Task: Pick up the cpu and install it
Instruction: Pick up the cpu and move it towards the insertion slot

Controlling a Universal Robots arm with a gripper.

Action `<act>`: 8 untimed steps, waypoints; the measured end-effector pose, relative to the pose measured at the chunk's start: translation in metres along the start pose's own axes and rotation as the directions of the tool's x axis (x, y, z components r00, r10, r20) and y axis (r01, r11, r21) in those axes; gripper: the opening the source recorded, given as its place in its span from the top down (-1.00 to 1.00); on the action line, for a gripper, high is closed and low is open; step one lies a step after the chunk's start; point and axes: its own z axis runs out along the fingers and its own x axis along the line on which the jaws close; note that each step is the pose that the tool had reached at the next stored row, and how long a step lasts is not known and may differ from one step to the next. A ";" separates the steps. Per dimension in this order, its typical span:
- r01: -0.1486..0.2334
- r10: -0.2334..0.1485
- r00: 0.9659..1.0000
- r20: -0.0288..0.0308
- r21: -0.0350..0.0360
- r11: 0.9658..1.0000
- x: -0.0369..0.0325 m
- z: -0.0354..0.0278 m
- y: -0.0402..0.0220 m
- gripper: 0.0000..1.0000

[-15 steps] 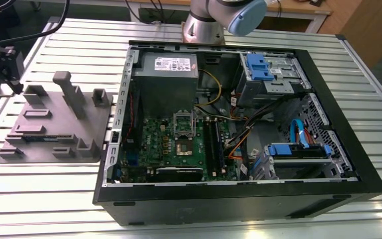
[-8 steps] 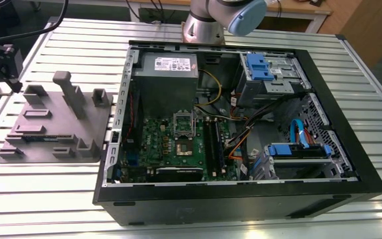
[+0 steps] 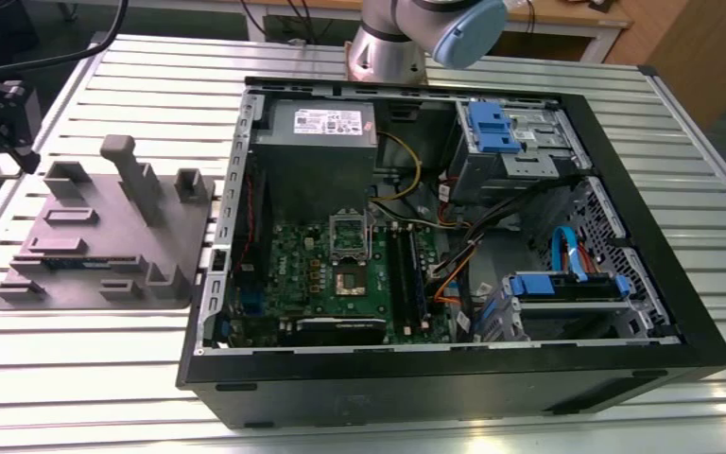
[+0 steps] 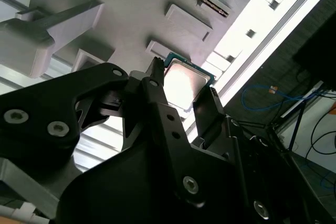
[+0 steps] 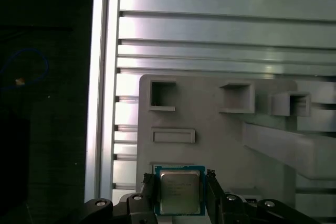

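Silver-grey metal caps the cpu [image 5: 179,191], held between the two black fingers of the claw [image 5: 179,178]. The claw is narrowed to the chip's width and apparently grips its opposite edges, over the grey plastic tray [image 5: 220,135] on the slatted table [image 5: 210,24]. Whether the cpu is clear of the tray cannot be told. Installing is not yet done. The exterior view adds the open computer case [image 3: 464,388], with its motherboard [image 3: 337,274] socket seemingly vacant. Both wrist views show the grip close up.

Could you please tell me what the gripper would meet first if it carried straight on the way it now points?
The gripper looks closed on the cpu, so straight ahead it would likely meet the grey tray behind the chip first; how far off that lies is unclear.
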 end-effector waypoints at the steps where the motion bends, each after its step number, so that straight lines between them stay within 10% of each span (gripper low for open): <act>1: 0.000 0.000 1.000 0.000 0.000 1.000 0.0000 -0.0007 0.0000 0.06; 8: 0.000 0.000 1.000 0.000 0.000 1.000 -0.0001 -0.0065 0.0002 0.06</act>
